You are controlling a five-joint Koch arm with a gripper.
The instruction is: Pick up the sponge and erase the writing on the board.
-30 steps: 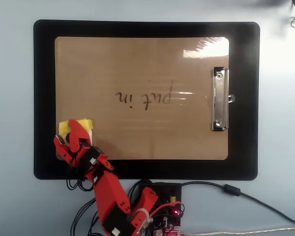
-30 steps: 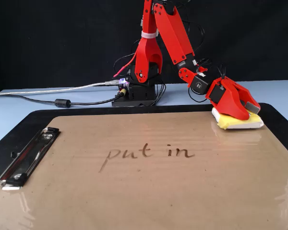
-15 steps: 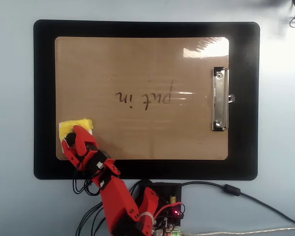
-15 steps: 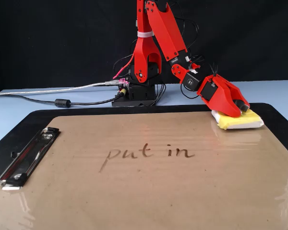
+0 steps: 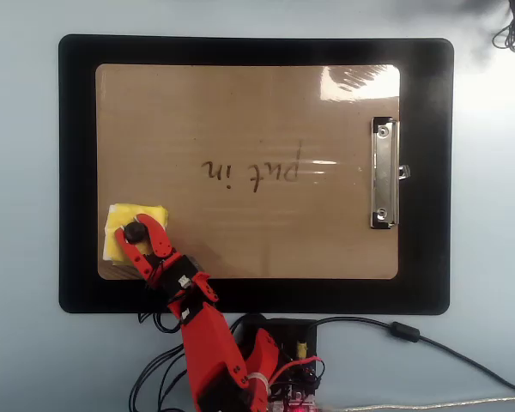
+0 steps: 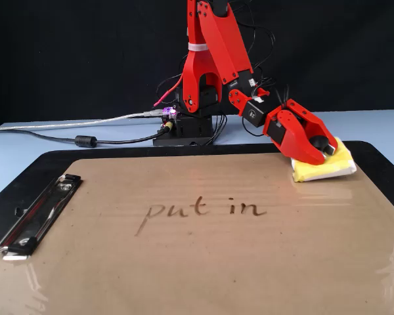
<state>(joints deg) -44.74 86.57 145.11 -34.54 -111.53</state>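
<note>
hand (image 6: pixel 325 149) grips sponge (image 5: pixel 127 225), partly hiding it | board (image 6: pixel 203 262) on black mat (image 5: pixel 429 172) | pale blue counter (image 6: pixel 46 147), dark backdrop

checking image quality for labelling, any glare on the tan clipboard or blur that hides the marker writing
Overhead view: a bright white glare patch sits on the glossy tan clipboard at its top right corner, clear of the dark marker writing, which is sharp. Fixed view: soft reflections along the board's near edge and under the yellow sponge; the writing stays legible.
</note>
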